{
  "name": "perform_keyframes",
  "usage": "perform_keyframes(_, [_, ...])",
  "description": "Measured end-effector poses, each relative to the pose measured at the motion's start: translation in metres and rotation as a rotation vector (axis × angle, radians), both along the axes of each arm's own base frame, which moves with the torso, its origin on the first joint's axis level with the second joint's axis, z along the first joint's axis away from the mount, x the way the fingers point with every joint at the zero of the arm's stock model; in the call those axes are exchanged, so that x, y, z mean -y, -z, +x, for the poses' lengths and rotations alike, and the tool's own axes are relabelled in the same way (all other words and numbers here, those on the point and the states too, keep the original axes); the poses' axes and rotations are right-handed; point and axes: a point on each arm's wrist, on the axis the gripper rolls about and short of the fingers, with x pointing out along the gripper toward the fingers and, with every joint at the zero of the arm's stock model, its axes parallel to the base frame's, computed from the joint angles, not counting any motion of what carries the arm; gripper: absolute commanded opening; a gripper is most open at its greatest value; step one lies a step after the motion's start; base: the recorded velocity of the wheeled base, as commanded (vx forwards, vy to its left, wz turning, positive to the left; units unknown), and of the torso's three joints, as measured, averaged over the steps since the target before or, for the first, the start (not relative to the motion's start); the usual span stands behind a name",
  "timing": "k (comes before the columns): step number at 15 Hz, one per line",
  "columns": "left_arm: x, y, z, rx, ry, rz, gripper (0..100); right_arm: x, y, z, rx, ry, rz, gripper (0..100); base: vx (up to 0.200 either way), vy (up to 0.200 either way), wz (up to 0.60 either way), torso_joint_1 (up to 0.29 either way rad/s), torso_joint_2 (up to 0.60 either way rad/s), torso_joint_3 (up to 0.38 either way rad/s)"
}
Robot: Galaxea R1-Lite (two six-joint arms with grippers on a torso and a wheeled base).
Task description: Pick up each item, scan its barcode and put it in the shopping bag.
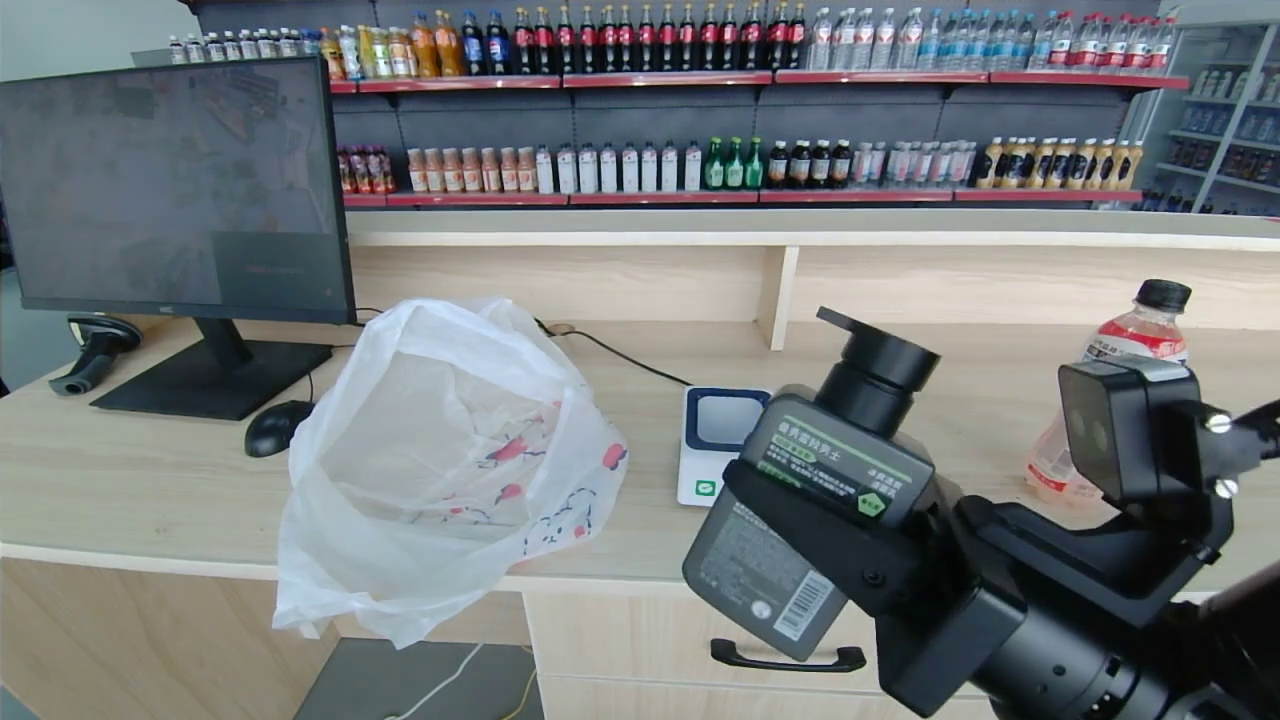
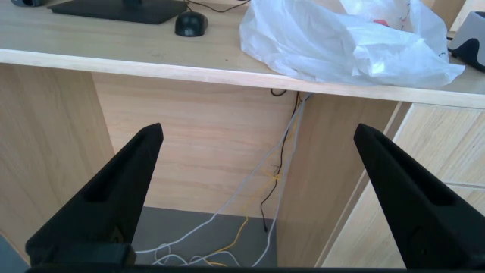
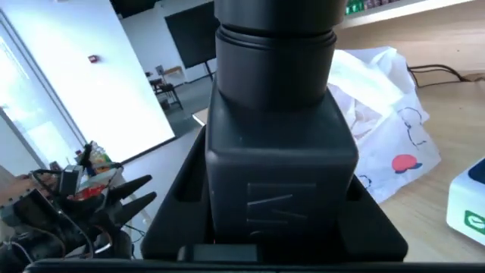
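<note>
Scanning is judged in hand: the grey square bottle is clamped in the jaws of the right gripper, near, just right of the barcode scanner. Its barcode must next be turned toward the scanner window. The jaws of the left gripper are seen apart below the worktop.

From where I'm standing, the right arm is showing matte black all over, and its wrist housing is looking round and ribbed with fine rings. A boxy black camera module with a dark glass face is sitting on a black bracket, where two silver screws are glinting. The right gripper is showing flat black fingers and one small round fastener. The left gripper is showing two plain black wedge fingers, each tapering toward its tip.
</note>
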Motion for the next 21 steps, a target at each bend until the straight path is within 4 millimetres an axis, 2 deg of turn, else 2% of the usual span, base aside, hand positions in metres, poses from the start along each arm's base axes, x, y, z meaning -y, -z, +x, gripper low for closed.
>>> perform_keyframes(7, [0.0,0.0,0.0,0.0,0.0,0.0,100,-0.012,-0.033,0.008,-0.076,-0.085,0.217,0,0.0,0.0,0.0,0.0,0.0,0.0])
perform_keyframes(10, [0.0,0.0,0.0,0.0,0.0,0.0,100,-0.02,-0.05,0.004,-0.055,-0.14,0.282,0,0.0,0.0,0.0,0.0,0.0,0.0])
perform_keyframes(21, [0.0,0.0,0.0,0.0,0.0,0.0,100,-0.026,-0.048,-0.002,-0.063,-0.173,0.276,0,0.0,0.0,0.0,0.0,0.0,0.0])
